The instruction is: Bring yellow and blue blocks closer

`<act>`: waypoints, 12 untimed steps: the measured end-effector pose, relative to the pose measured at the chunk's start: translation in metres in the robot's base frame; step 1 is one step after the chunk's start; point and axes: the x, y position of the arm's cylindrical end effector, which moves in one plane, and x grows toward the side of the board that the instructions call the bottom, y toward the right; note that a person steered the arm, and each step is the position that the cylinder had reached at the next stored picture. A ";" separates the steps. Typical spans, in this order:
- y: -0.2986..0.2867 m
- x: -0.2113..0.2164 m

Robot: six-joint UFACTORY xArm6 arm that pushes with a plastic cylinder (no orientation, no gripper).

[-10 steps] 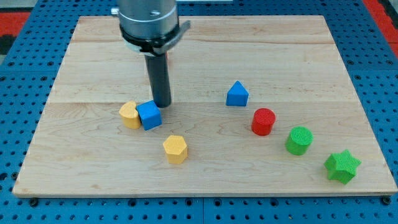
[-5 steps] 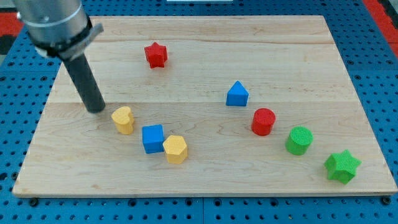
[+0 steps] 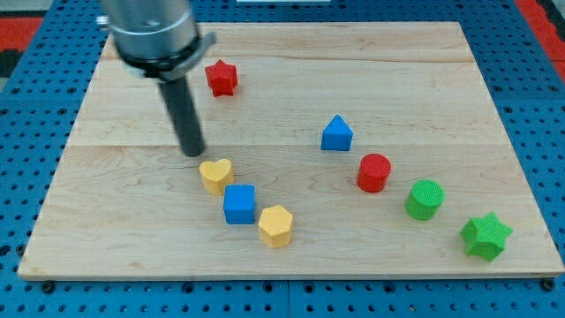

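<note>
My tip (image 3: 193, 152) on tabletop (image 3: 494, 115), no gripper here: bare rod, nothing held. Yellow heart block (image 3: 215, 176) lies just near-right of tip, small gap between. Blue cube (image 3: 239, 204) touching heart's near-right side; yellow hexagonal block (image 3: 275, 225) touching cube's near-right. Three form diagonal row, long axis far-left to near-right, pointing away from tip. Blue triangular block (image 3: 336, 133) well apart, right.

Pale grained wooden board (image 3: 441, 106) lies on blue perforated table (image 3: 26, 177).
</note>
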 end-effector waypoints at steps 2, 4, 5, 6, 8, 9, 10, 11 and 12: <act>0.013 0.021; 0.027 0.005; 0.027 -0.003; 0.057 -0.004; 0.121 -0.096; 0.141 -0.111; 0.194 -0.108; 0.219 -0.110; 0.195 -0.061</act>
